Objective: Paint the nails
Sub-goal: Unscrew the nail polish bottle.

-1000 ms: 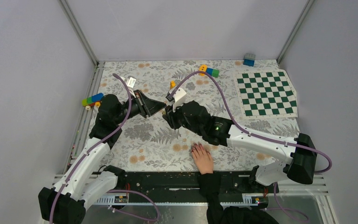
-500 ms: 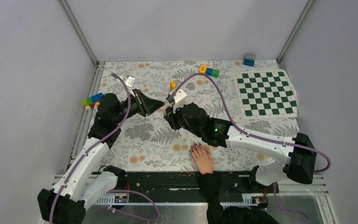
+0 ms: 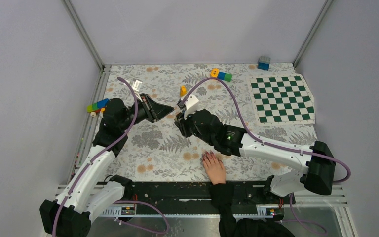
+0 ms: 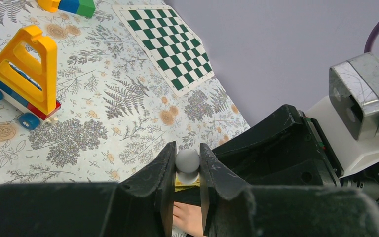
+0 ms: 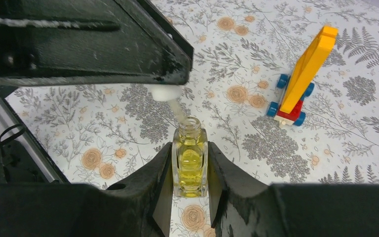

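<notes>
Early stage. right gripper [image 5: 190, 154] clamps bottle [image 5: 190, 168] of clear yellowish polish upright, mid-tabletop [image 3: 153, 148]. left gripper [image 4: 187, 159] pinches brush cap [image 4: 187, 161]. Cap is off neck, brush stem [image 5: 179, 111] dips into bottle mouth. Dark purplish-red nails [image 3: 207, 157] sit on hand [image 3: 215, 169] lying flat at near edge, right of centre, with no brush near.

Left to do: carry brush over, stroke each nail.

Versus a second ago: left gripper drawn slightly far-left, off right gripper. Hand unmoved.

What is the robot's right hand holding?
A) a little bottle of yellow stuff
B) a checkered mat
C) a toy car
A: the right gripper has its fingers squeezing both sides of a small glass bottle of yellow liquid; the left gripper holds its cap.
</notes>
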Controlling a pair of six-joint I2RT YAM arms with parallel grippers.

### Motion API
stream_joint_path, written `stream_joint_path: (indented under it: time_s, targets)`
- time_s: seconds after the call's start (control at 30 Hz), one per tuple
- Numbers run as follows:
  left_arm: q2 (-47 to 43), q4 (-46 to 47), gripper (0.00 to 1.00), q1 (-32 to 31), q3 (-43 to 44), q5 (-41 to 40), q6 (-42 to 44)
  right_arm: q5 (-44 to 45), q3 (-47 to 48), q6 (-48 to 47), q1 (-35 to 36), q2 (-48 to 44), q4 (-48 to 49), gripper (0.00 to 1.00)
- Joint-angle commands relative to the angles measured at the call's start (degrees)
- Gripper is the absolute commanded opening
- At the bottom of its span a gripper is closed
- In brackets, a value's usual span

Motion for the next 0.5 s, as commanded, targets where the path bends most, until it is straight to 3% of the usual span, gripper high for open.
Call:
stream_joint_path:
  time_s: [0.0, 0.47]
  targets:
    - [0.0, -0.8, 0.0, 0.1, 2.5, 1.7, 0.7, 5.4, 0.0, -0.2, -0.8, -3.2, 3.8, 0.0]
    - [-0.9, -1.6, 0.0, 0.3, 2.7, 0.7, 1.4, 9.1, -2.6, -1.0, -2.0, -7.0, 2.7, 0.0]
